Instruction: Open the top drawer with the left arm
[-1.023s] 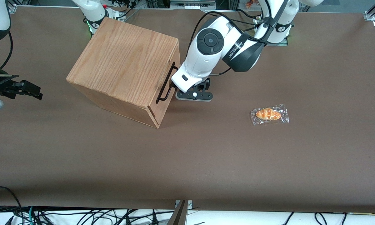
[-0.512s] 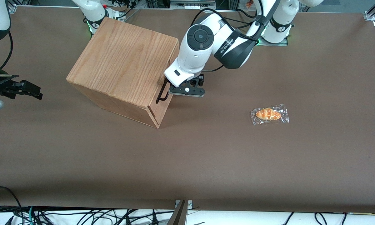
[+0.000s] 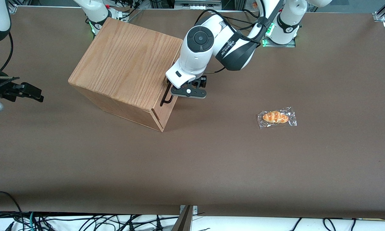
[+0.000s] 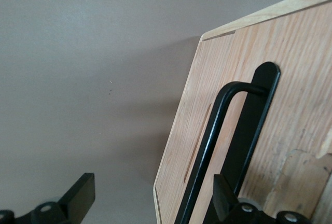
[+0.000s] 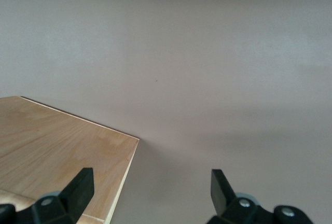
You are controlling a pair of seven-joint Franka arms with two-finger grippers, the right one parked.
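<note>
The oak-grain cabinet [image 3: 128,64] stands on the brown table, its front turned toward the working arm's end. The top drawer [image 4: 290,130] has a pale-wood front that sits flush with the cabinet, and it carries a thin black bar handle [image 3: 164,98] [image 4: 223,125]. The left arm [image 3: 208,41] reaches down in front of the drawer. Its gripper [image 3: 172,90] [image 4: 153,198] is open and right at the handle. The bar runs between the two fingers, close to one finger [image 4: 225,195] and well apart from the other one [image 4: 78,195]. From the front the arm's wrist hides part of the handle.
A plastic-wrapped bread roll [image 3: 276,117] lies on the table toward the working arm's end, nearer the front camera than the gripper. The parked arm's gripper [image 3: 19,91] hangs at its own end of the table, beside the cabinet.
The left arm has swung toward the cabinet front. Its gripper has moved from just clear of the handle to around the bar. The drawer has not moved.
</note>
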